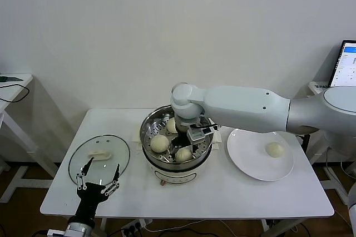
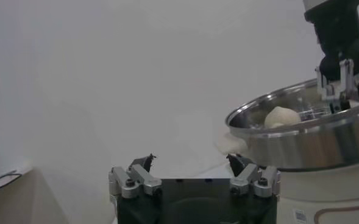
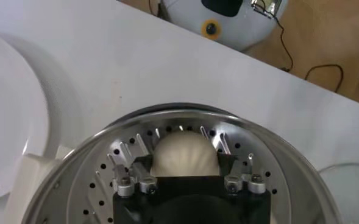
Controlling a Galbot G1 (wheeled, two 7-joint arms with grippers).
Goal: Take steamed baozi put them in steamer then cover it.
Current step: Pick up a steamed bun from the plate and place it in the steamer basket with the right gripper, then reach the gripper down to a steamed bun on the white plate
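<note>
The steel steamer [image 1: 151, 158] stands mid-table on its white base. My right gripper [image 1: 186, 147] reaches down into it and is open around a baozi [image 3: 184, 153] on the perforated tray [image 3: 106, 176]; in the head view this baozi [image 1: 183, 154] is at the near side. Two more baozi [image 1: 159, 143] [image 1: 171, 126] lie in the steamer. A fourth baozi [image 1: 274, 149] lies on the white plate [image 1: 245, 162] at the right. The glass cover [image 1: 99, 158] lies flat at the left. My left gripper [image 1: 100, 178] is open and empty just in front of it.
The left wrist view shows the steamer's rim [image 2: 301, 131], one baozi [image 2: 281, 117] in it and my right arm [image 2: 337, 36] above. A screen [image 1: 346, 64] stands off the table's right side. Cables lie on the floor below.
</note>
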